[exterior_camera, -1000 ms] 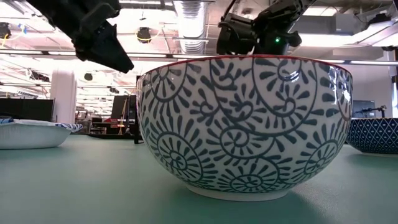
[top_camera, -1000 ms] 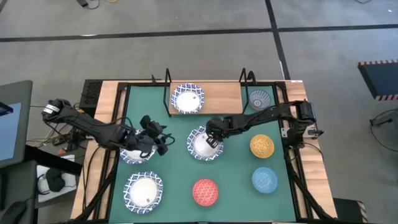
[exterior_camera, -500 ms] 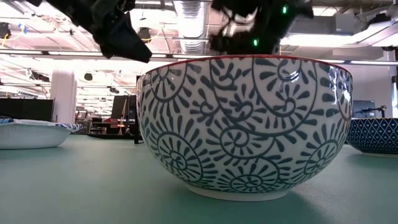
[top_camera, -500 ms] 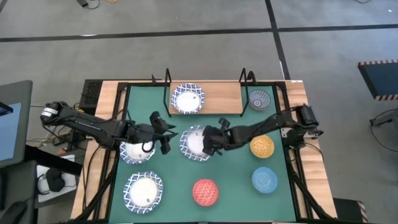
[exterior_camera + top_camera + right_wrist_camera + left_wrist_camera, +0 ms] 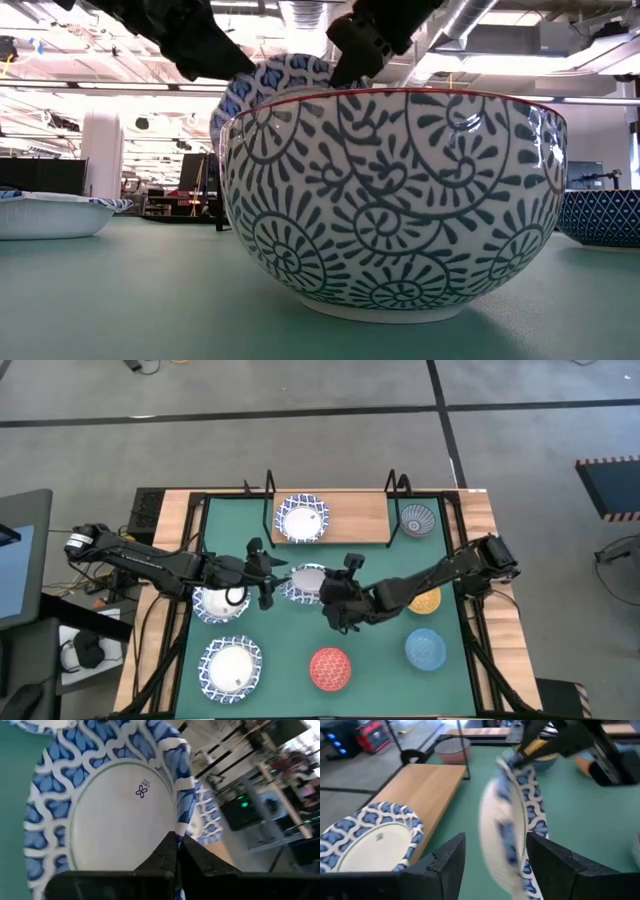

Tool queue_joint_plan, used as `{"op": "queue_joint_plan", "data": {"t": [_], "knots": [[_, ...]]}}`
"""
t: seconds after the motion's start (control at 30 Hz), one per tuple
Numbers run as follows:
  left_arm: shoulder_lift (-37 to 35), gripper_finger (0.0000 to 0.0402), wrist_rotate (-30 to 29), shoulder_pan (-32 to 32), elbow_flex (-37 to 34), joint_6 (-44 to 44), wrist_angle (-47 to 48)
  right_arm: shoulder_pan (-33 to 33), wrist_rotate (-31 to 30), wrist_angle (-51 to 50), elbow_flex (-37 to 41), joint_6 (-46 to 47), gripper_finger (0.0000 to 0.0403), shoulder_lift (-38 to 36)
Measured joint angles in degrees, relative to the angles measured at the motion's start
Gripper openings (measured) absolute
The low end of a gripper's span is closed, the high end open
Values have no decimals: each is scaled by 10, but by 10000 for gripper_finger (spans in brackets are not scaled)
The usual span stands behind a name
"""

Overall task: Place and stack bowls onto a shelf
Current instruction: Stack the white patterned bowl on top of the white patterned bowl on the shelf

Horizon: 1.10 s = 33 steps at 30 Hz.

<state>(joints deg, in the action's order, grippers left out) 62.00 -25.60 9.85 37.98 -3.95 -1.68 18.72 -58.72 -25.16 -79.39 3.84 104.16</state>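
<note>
A white bowl with a blue patterned rim (image 5: 303,582) is lifted over the middle of the green mat and tipped steeply on edge. It shows above the red-rimmed patterned bowl (image 5: 395,200) in the low view. My right gripper (image 5: 330,600) is shut on its rim. My left gripper (image 5: 263,574) is open just left of the bowl. In the left wrist view its fingers (image 5: 445,865) stand on either side of the bowl (image 5: 512,820), apart from it. Another white bowl (image 5: 302,520) sits on the wooden shelf (image 5: 350,512). My right gripper pinches the white bowl's blue rim (image 5: 181,815) between its two fingers, one on the inner face and one on the outer. In the high view it comes from the bowl's right-near side. The bowl is lifted clear of the mat and tilted on edge.
A grey-blue bowl (image 5: 417,518) stands beside the shelf's right end. On the mat are two white bowls (image 5: 213,605) (image 5: 232,665) at left, a red one (image 5: 330,667) near, a light blue one (image 5: 425,648) and a yellow one (image 5: 427,598) partly under my right arm.
My right gripper has swung toward the near-left, carrying the white bowl left off the mat's centre, lifting it and tipping it up on edge. It now shows above the red-rimmed patterned bowl in the low view. My left gripper has moved right toward the bowl and stays open.
</note>
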Motion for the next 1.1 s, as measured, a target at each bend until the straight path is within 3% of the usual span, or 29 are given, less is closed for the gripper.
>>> {"op": "queue_joint_plan", "data": {"t": [0.13,0.23,0.53,0.63,0.83,1.1], "knots": [[0,191,29,0,0,15,-4,0,-4,12,-1,-19,27,0],[0,168,11,0,0,11,-12,1,-6,19,-1,-37,29,0],[0,17,9,-18,0,18,-20,8,-33,23,-1,-45,32,0],[0,8,18,-25,1,18,-22,7,-33,25,-1,-44,43,0],[0,1,11,-42,32,27,4,9,-33,48,-1,-26,105,-1],[0,0,10,-127,160,12,164,25,-44,40,0,94,211,-21]]}}
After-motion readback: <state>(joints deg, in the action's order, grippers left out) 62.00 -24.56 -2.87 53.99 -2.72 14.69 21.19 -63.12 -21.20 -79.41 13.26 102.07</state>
